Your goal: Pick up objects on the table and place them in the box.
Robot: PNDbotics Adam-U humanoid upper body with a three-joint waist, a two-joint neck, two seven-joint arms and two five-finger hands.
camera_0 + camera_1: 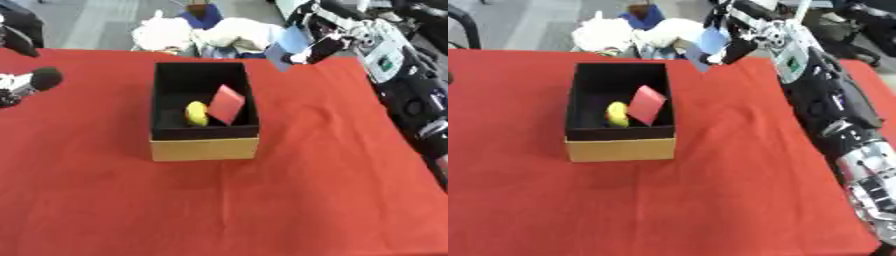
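A box [204,148] with tan outer walls and a black inside stands on the red table, slightly left of centre. In it lie a yellow rounded object [197,114] and a red block [227,104] that leans tilted beside it. My right hand [744,46] is raised over the table's far edge, right of and beyond the box. Its fingers pinch a light blue block that hangs in the air. At the left edge of the left eye view my left hand [26,84] is raised over the cloth; its pose is unclear.
The red cloth [262,200] covers the whole table. White bundles [227,32] lie on the floor just beyond the far edge. My right arm [833,110] runs along the table's right side. A dark chair [17,35] stands at the far left.
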